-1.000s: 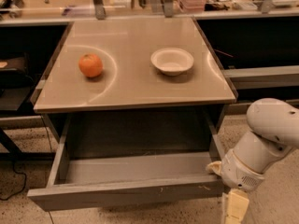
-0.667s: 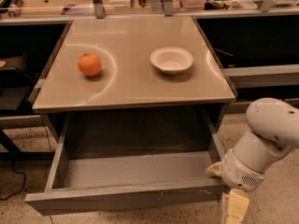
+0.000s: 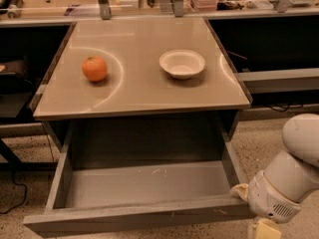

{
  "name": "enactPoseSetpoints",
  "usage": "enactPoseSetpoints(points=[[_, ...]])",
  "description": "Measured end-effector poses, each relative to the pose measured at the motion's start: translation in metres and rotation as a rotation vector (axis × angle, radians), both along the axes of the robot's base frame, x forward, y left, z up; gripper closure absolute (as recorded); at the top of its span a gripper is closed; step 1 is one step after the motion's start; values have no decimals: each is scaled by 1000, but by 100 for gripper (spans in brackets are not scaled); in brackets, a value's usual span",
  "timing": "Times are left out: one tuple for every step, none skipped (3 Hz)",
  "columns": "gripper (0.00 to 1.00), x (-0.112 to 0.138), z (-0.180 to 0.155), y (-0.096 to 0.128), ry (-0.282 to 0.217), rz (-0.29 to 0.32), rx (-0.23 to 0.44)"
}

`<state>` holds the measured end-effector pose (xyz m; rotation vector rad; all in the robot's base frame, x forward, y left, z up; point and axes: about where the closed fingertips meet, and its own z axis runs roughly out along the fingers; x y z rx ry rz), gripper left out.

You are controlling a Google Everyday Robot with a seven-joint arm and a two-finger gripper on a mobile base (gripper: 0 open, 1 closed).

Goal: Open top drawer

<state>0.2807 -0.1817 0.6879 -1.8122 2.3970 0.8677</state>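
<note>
At the far left a dark cable lies on the speckled floor beside the cabinet. On the left half of the counter sits 1 orange, round and upright, well apart from everything else on that surface. Below the counter, the top drawer stands wide open: its grey box reaches well out from under the counter toward the camera, I can see the whole bare floor of it with a few pale flecks near the middle, and its front panel runs along the bottom of the view, sloping a little lower at the left end. Right of the orange, on the right half of the counter, rests 1 shallow white bowl, mouth up, with nothing in it that I can see. At the far right my white arm comes in from the lower right corner, and my claw sits at the right front corner of the top drawer, a pale tip of it touching the drawer's edge there. My claw is spread wide open, though my own wrist covers most of it.
</note>
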Motion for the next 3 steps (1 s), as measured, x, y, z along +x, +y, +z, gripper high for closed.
enactPoseSetpoints(points=[[0,-11,5,-3,7,-32,0],[0,-11,5,-3,7,-32,0],[0,-7,9,-3,0,-33,16]])
